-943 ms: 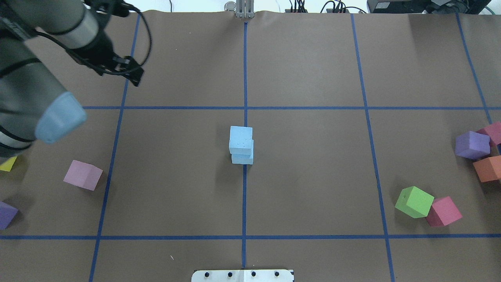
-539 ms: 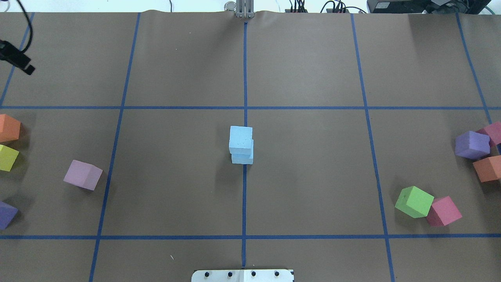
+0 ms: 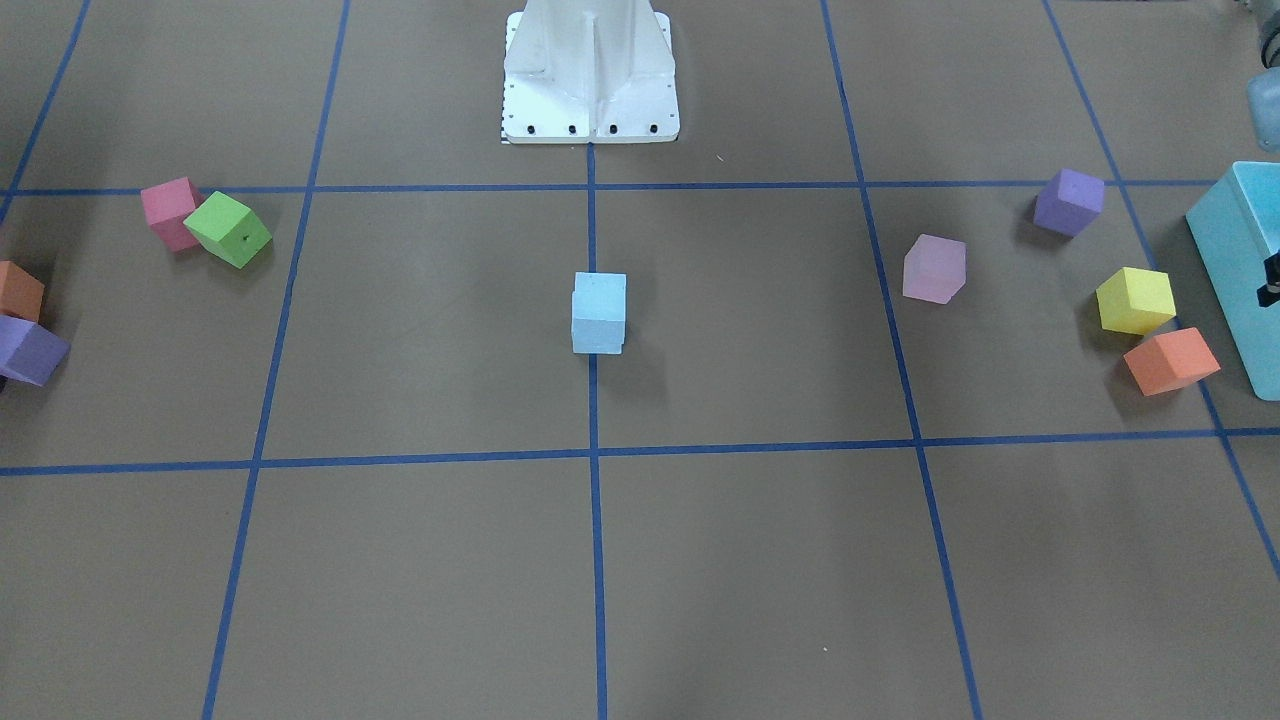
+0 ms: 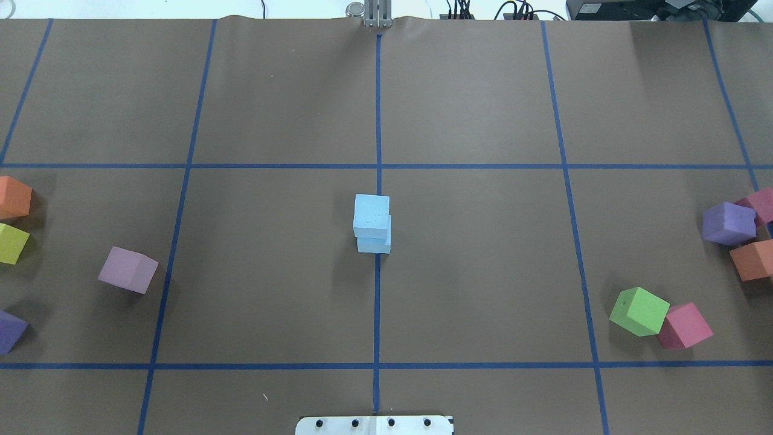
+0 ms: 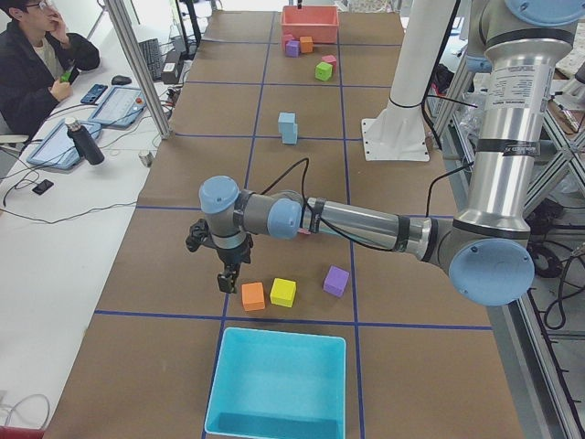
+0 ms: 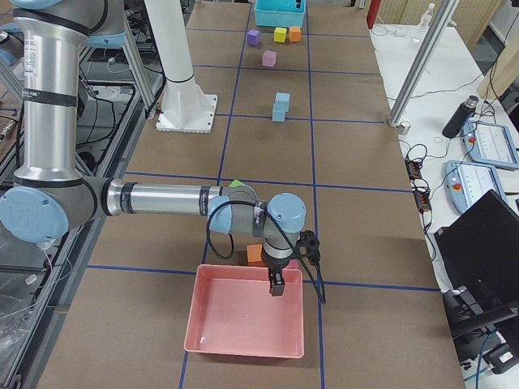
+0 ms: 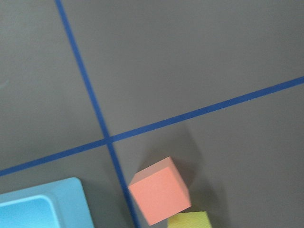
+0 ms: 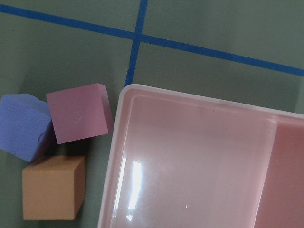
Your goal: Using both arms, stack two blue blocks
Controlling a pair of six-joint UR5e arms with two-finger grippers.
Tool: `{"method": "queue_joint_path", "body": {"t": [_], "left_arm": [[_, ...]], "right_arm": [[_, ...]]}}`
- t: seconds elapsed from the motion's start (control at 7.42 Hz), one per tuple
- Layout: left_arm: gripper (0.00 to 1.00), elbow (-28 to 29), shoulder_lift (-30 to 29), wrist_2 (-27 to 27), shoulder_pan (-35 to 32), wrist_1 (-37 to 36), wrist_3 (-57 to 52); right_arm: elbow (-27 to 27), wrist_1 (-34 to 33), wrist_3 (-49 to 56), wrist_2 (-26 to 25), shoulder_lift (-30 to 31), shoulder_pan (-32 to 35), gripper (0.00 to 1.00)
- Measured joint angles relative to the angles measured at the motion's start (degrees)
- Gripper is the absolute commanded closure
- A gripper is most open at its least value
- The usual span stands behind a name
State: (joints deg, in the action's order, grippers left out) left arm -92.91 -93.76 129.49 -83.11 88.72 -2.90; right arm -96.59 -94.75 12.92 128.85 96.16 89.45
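The two blue blocks stand stacked at the table's centre, the upper block (image 4: pixel 371 214) set slightly askew on the lower block (image 4: pixel 374 246). The stack also shows in the front view (image 3: pixel 599 310) and far off in both side views (image 5: pixel 288 128) (image 6: pixel 280 106). No gripper touches it. My left gripper (image 5: pixel 224 279) hangs over the table's left end beside an orange cube (image 5: pixel 253 295). My right gripper (image 6: pixel 276 285) hangs over the far rim of a pink tray (image 6: pixel 235 344). Only the side views show them, and both are open.
A turquoise box (image 5: pixel 277 384) stands at the left end, with yellow (image 4: pixel 11 243), orange (image 4: pixel 12 197), purple (image 4: pixel 9 331) and pale pink (image 4: pixel 128 270) cubes near it. Green (image 4: pixel 639 311), pink (image 4: pixel 685 326), purple (image 4: pixel 729 223) and orange (image 4: pixel 752 260) cubes lie at the right. The white base (image 4: pixel 374 425) is at the near edge.
My left arm has drawn back leftward out of the overhead view, uncovering the orange and yellow cubes. The blue stack has not moved.
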Motion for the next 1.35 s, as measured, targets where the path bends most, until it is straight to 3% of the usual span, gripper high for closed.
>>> {"method": "queue_joint_path", "body": {"t": [0.54,1.35], "left_arm": [[0.01,-1.4,5.7,1.4,-5.0,0.9,-0.2],[0.01,-1.9,6.8,1.3,-5.0,0.8,-0.2]], "right_arm": [[0.0,0.0,0.0,0.0,0.1,0.0,0.00],[0.2,0.0,0.0,0.0,0.0,0.0,0.00]]}}
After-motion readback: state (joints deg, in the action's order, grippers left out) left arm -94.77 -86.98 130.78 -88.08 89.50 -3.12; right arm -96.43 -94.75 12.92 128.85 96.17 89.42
